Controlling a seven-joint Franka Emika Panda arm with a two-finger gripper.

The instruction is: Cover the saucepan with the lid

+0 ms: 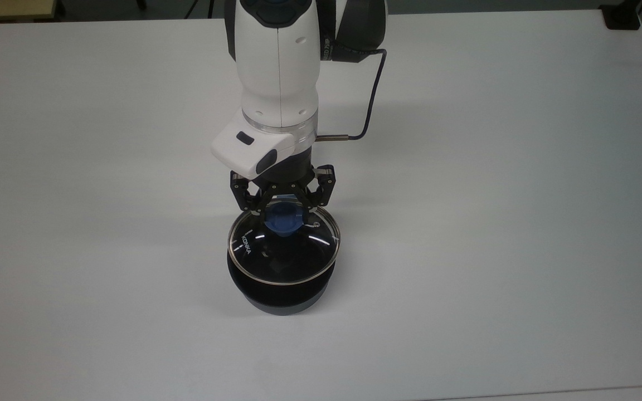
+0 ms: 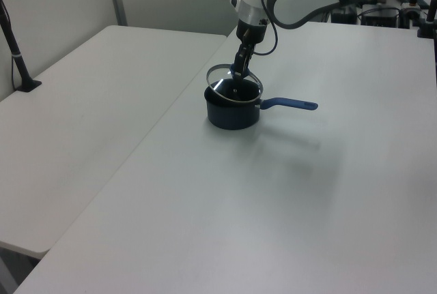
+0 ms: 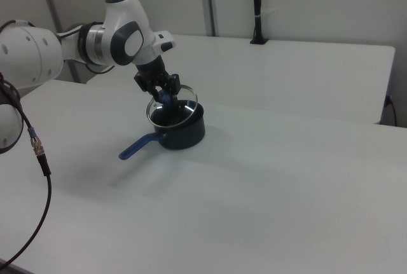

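Lid [image 1: 298,256]: clear glass, thin silver rim, blue knob [image 1: 283,219], white "KONKA" lettering. Saucepan [image 2: 232,113]: black inside, dark outside, blue handle [image 2: 290,104]. Gripper [image 1: 283,207]: black fingers; arm [image 1: 276,61] white with dark grey joint sections, black cable [image 1: 370,94]. Tabletop [image 1: 494,195]: plain white, no pattern, grey shadows beside the pan.

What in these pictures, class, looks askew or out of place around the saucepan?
The lid is not seated: held by its blue knob in the gripper, it hangs tilted just above the saucepan, which is clearest in the left view. Nothing looks spilled or damaged on the table.
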